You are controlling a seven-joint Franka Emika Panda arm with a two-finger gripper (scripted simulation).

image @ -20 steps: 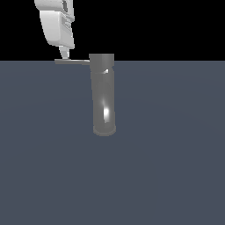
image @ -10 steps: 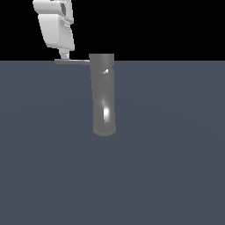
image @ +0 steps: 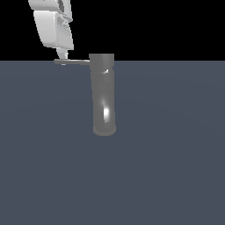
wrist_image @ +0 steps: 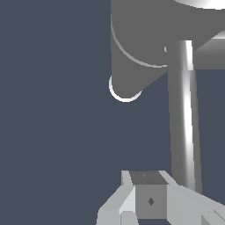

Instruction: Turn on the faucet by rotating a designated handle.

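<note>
the faucet (image: 104, 94) stands upright mid-bench (image: 176, 176), its handle (image: 72, 62) sticking out level from the top toward the exterior view's left, and the white pincer (image: 64, 55) hangs at the rod's far end, though its opening cannot be told.

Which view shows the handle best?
The exterior view: the handle shows whole, sticking out sideways from the faucet top toward that view's left, with the gripper just above its outer end. The wrist view shows it close up as a bright rod, its outer end cut off behind the gripper.
</note>
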